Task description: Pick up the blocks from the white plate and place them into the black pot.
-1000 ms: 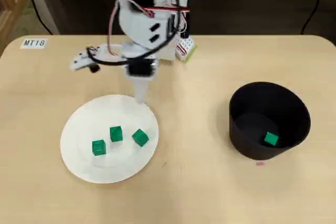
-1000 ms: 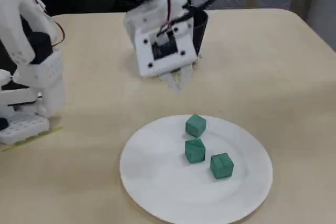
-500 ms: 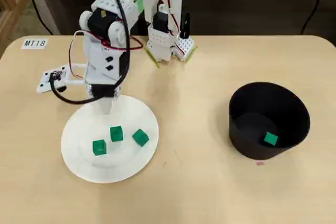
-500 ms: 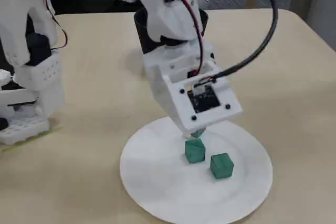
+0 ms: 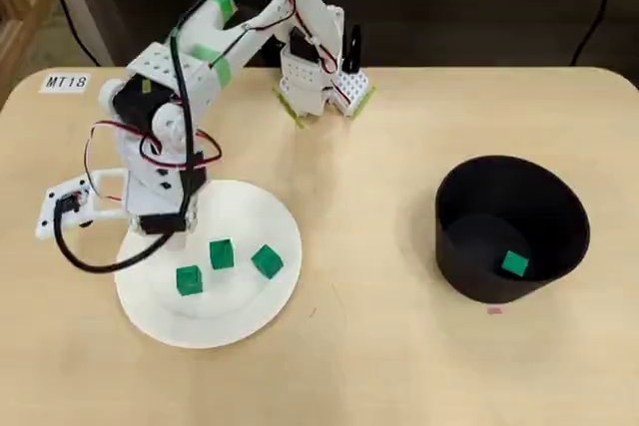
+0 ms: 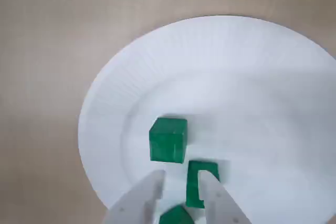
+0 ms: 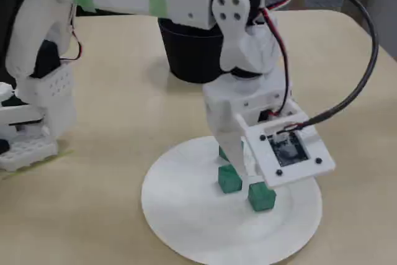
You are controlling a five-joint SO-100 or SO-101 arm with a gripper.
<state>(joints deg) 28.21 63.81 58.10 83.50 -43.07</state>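
The gripper [image 6: 181, 188] is hanging over the white plate [image 5: 260, 306] at lower left of the overhead view, jaws a little spread, pinching nothing. It's lining up on one of three green blocks [image 5: 221, 253] there (a fourth [image 5: 514, 264] is sitting in the black pot [image 5: 469, 207], centre-right). Next move, I'd judge: drop, straddle one block w/o nudging its neighbours, close. A tag at upper left reads "MT18" [image 5: 65, 81].
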